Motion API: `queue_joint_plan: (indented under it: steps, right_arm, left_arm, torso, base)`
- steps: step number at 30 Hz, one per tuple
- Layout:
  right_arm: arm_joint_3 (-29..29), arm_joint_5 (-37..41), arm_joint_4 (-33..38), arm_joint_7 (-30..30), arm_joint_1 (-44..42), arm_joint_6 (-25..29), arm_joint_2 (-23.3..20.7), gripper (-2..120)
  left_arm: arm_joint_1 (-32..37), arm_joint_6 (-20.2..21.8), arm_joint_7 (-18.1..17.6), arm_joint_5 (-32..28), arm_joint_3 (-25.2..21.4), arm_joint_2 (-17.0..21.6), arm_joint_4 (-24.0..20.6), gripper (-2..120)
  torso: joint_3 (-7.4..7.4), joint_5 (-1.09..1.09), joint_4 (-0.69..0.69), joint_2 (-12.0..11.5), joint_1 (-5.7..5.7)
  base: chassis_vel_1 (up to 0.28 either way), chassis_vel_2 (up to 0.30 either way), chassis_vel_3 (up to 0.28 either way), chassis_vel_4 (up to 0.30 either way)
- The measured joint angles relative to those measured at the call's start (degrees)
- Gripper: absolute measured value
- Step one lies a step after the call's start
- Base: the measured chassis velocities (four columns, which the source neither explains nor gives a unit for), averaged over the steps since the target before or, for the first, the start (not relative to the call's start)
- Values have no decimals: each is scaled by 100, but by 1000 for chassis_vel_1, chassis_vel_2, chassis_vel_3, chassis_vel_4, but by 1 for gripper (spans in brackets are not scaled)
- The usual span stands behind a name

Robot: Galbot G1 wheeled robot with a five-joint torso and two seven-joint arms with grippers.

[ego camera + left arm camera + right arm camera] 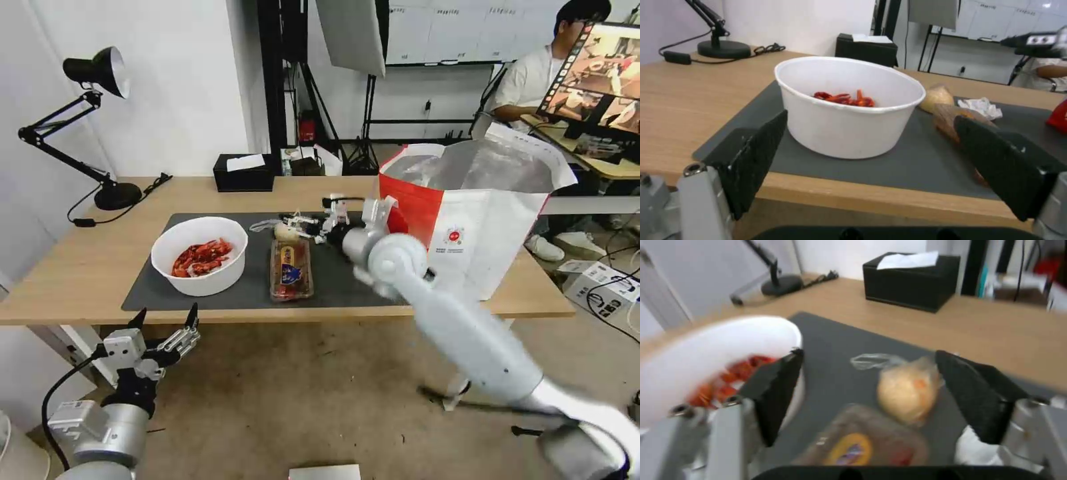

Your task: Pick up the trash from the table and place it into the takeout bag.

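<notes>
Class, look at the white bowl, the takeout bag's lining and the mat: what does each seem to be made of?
White bowl: probably matte paper or thin plastic; smooth, opaque wall with a rolled rim. Takeout bag lining: silvery, crinkled, reflective, likely foil. Mat: dark grey, flat, dull, possibly felt or rubber; unclear.

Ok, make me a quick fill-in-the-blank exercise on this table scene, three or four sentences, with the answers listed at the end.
1. The white bowl holds red ____ shells.
2. The right gripper, fingers open, hovers over the ____ wrapped in clear plastic.
3. The takeout bag stands on the table with its top ____.
4. The left gripper waits open, ____ the table's front edge.

Missing words: crayfish; bun; open; in front of
</notes>
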Motion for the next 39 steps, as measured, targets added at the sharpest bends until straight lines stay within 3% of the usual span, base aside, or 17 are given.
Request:
queue_joint_plan:
  steps: [3, 5, 6, 7, 12, 13, 20, 39]
  right_arm:
    - [-171, -717, -430, -697, 194, 268, 55, 64]
    - [-387, -996, -993, -1472, 290, 1122, 141, 54]
    - [-387, -996, -993, -1472, 290, 1122, 141, 54]
    - [-480, -1058, -1309, -1891, 309, 1512, 190, 52]
    - [-468, -1133, -1871, -3004, 274, 1595, 321, 31]
    - [-468, -1133, -1871, -3004, 274, 1595, 321, 31]
    - [-478, -1162, -2161, -3147, 413, 1268, 460, 1]
    - [-543, -1169, -2439, -2947, 382, 944, 680, 0]
  left_arm:
    - [-2, 0, 3, 0, 26, -10, -9, 100]
    - [-3, 0, 9, 0, 42, -11, -24, 100]
    - [-3, 0, 9, 0, 42, -11, -24, 100]
    - [2, 0, 13, -2, 44, -10, -34, 100]
    - [27, -1, 21, -30, 45, 8, -73, 100]
    - [27, -1, 21, -30, 45, 8, -73, 100]
    - [-4, -1, 24, -32, 143, -17, -50, 100]
    - [-90, -19, 28, -124, 182, 159, 92, 100]
  torso:
    - [0, 0, 0, 0, 0]
    - [0, 0, 1, 0, 0]
    - [0, 0, 1, 0, 0]
    - [1, 1, 2, -1, 0]
    - [1, 1, 0, 0, 0]
    - [1, 1, 0, 0, 0]
    - [0, 0, 1, 0, 0]
    - [0, 0, 1, 0, 0]
  base:
    - [0, 0, 0, 0]
    - [0, 0, 0, 0]
    - [0, 0, 0, 0]
    - [0, 0, 0, 0]
    - [0, 0, 0, 0]
    - [0, 0, 0, 0]
    - [0, 0, 0, 0]
    - [0, 0, 0, 0]
